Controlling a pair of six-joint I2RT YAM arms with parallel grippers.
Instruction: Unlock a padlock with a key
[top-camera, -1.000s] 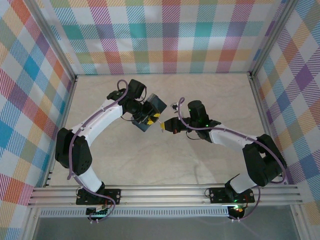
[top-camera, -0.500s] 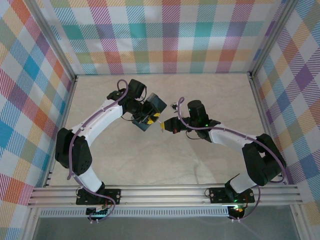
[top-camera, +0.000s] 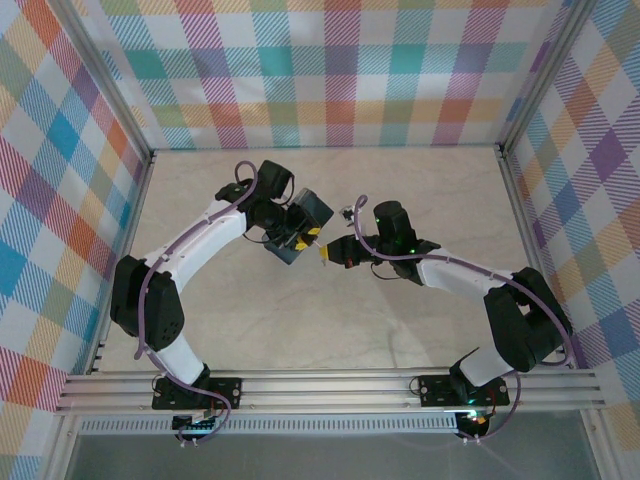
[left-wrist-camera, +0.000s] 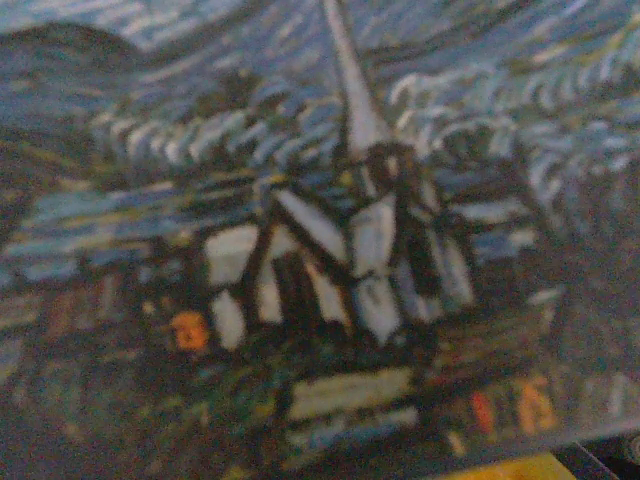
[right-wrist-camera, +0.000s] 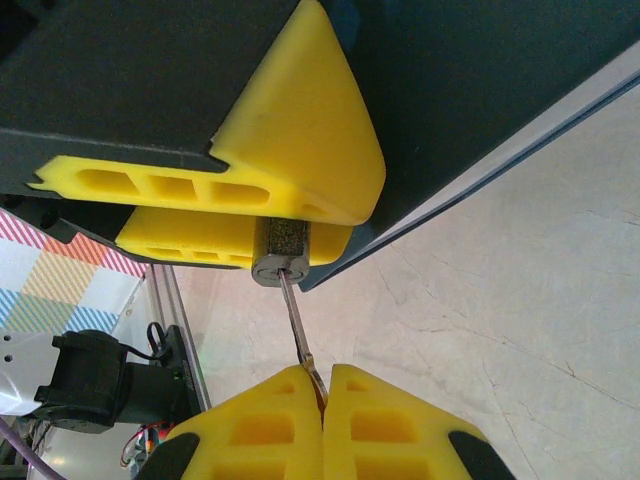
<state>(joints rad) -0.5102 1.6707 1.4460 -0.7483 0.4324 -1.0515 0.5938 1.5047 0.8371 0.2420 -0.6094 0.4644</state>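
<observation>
The padlock (right-wrist-camera: 281, 252), a small dark body with a round silvery keyhole face, sits clamped between the yellow fingers (right-wrist-camera: 300, 140) of my left gripper (top-camera: 300, 238). The key (right-wrist-camera: 296, 325), a thin metal sliver, has its tip in the keyhole and its other end pinched in my shut right gripper (right-wrist-camera: 323, 372). In the top view my right gripper (top-camera: 328, 254) meets the left one at mid-table. The blue swirly-painted box (left-wrist-camera: 330, 250) lies right against the left wrist camera and shows as a dark slab (right-wrist-camera: 480, 80) behind the padlock. The shackle is hidden.
The pale marbled tabletop (right-wrist-camera: 500, 300) lies below both grippers, with free room around them. Plaid walls (top-camera: 340, 70) close in the back and both sides. A metal rail (top-camera: 330, 390) with the arm bases runs along the near edge.
</observation>
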